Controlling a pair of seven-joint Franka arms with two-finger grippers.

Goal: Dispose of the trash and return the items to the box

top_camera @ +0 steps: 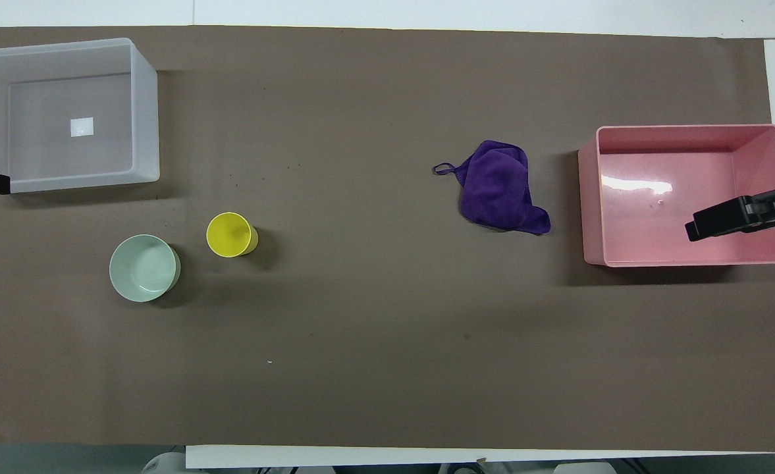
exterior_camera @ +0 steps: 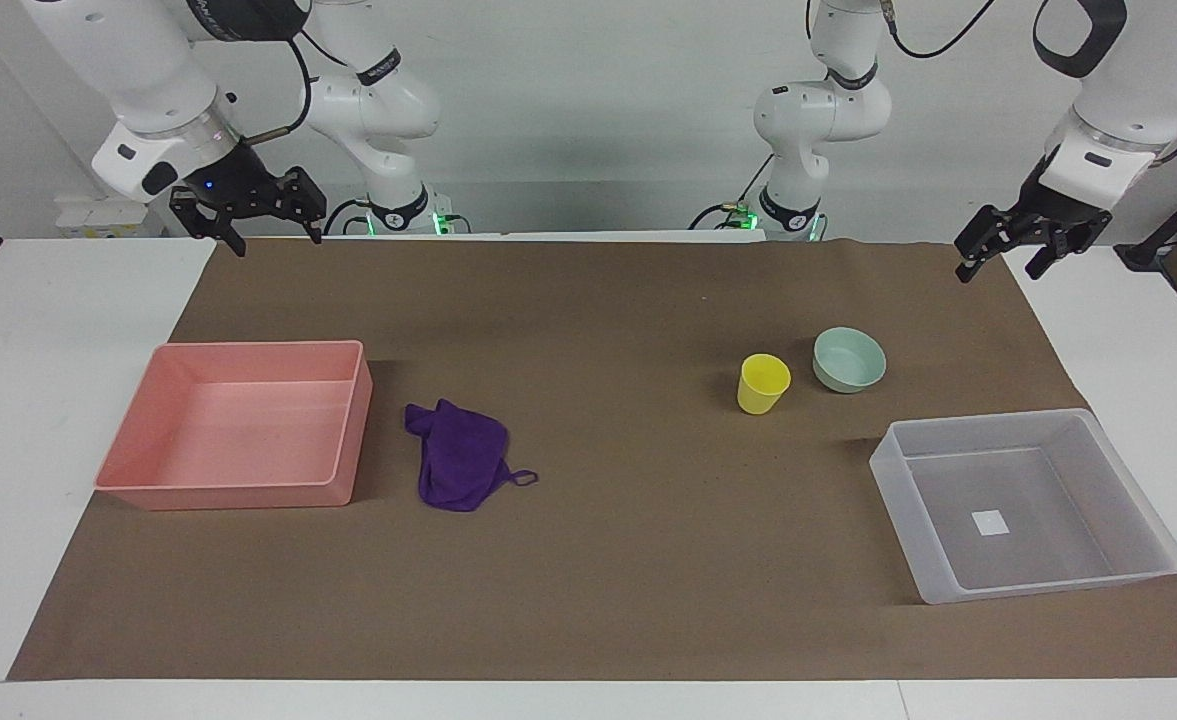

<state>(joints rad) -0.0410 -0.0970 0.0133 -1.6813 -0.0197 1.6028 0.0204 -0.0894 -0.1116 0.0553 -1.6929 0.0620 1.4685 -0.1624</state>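
Nothing is being held: the pink tray [exterior_camera: 238, 425] and translucent box [exterior_camera: 1028, 505] are sitting empty at opposite ends of the table [exterior_camera: 588, 300]. The purple cloth [exterior_camera: 458, 455] is lying beside the tray, bowl [exterior_camera: 849, 359] and cup [exterior_camera: 763, 383] near the box. Both the right hand [exterior_camera: 270, 222] and left hand [exterior_camera: 1010, 248] are hanging spread and empty, waiting; pinching a raised cloth fold should be gripping best.

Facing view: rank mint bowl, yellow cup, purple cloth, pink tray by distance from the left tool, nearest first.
From the left tool, raised at its own end of the table:
1. Mint bowl, closest to that end.
2. Yellow cup, beside the bowl.
3. Purple cloth, mid-table, next to the tray.
4. Pink tray, at the right arm's end.
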